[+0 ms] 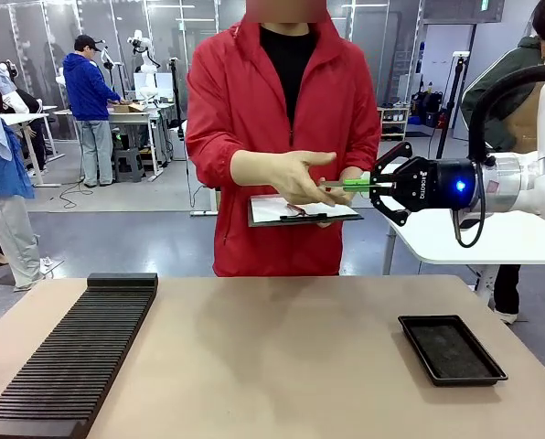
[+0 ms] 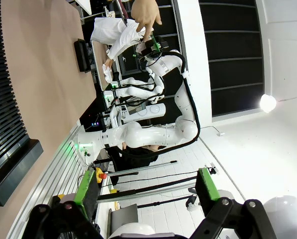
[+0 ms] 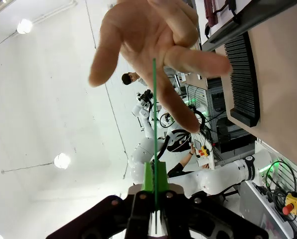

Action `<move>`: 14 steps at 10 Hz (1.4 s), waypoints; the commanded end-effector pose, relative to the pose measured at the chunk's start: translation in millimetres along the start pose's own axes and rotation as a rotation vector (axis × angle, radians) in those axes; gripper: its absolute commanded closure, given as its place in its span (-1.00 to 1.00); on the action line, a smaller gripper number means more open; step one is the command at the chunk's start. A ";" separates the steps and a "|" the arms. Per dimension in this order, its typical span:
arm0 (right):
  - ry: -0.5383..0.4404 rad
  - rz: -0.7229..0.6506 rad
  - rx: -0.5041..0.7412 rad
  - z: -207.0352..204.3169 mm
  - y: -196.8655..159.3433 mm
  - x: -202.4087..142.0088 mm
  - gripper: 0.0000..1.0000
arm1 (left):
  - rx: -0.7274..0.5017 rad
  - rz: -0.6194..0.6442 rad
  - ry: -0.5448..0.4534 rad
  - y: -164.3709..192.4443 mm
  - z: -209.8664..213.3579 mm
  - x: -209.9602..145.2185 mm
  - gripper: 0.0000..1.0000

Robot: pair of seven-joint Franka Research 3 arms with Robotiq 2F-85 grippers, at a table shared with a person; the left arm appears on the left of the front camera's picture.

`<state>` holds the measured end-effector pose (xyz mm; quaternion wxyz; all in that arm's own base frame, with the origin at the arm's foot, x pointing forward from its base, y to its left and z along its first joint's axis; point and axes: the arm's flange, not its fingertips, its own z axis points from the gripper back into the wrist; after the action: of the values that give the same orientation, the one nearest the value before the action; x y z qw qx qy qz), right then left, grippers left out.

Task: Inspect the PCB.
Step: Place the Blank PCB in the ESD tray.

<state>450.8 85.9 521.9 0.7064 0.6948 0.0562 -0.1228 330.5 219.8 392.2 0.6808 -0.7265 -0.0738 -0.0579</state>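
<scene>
My right gripper [image 1: 371, 186] is raised above the table's far edge, shut on the PCB [image 1: 346, 185]. The board is a thin green strip seen edge-on, pointing toward the person. In the right wrist view the PCB [image 3: 154, 124] rises as a green line from the shut green pads [image 3: 149, 183] up to the person's spread hand [image 3: 153, 45]. That hand [image 1: 295, 176] is open near the board's far end. My left gripper [image 2: 147, 191] is open with nothing between its fingers [image 2: 86, 191], and it looks sideways along the table.
The person holds a clipboard [image 1: 302, 212] with white paper in the other hand, just under the board. A shallow black tray [image 1: 451, 347] lies at the table's right. A long black slotted rack [image 1: 71, 357] lies along the left side. The right arm [image 2: 181, 99] shows far off.
</scene>
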 end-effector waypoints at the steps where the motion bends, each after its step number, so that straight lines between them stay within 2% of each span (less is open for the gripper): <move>1: -0.002 0.007 -0.002 -1.2 3.0 -1.1 1.00 | 0.002 0.009 0.000 -0.4 0.9 -1.0 -1.00; 14: -0.002 0.007 -0.002 -1.2 3.0 -1.1 1.00 | 0.002 0.009 0.000 -0.4 0.9 -1.0 -1.00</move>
<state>450.8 85.9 521.9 0.7064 0.6948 0.0562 -0.1228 330.5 219.8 392.2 0.6808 -0.7265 -0.0738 -0.0579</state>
